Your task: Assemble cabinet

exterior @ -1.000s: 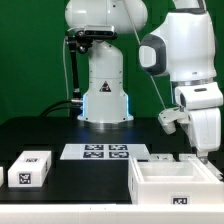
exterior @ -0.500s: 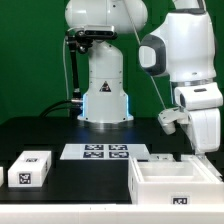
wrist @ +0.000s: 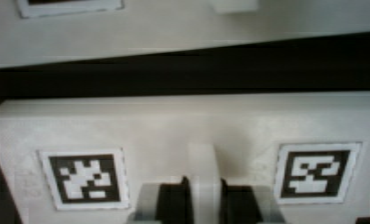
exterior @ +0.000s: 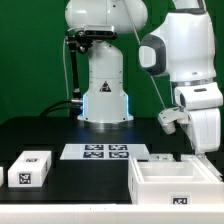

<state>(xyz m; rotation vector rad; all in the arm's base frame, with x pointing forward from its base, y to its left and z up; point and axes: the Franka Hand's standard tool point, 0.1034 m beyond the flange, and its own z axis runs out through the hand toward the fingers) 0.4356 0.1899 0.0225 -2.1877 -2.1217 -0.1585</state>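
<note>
The cabinet, a white open box with a tag on its front wall, sits at the front on the exterior view's right. My gripper reaches down at its far right rim. In the wrist view a loose white panel carries two tags. My gripper shows two dark fingers close together with a narrow white ridge of that panel between them. A small white tagged block lies at the front on the exterior view's left, far from the gripper.
The marker board lies flat in the middle of the black table in front of the robot base. In the wrist view another white tagged surface lies beyond a dark band of table.
</note>
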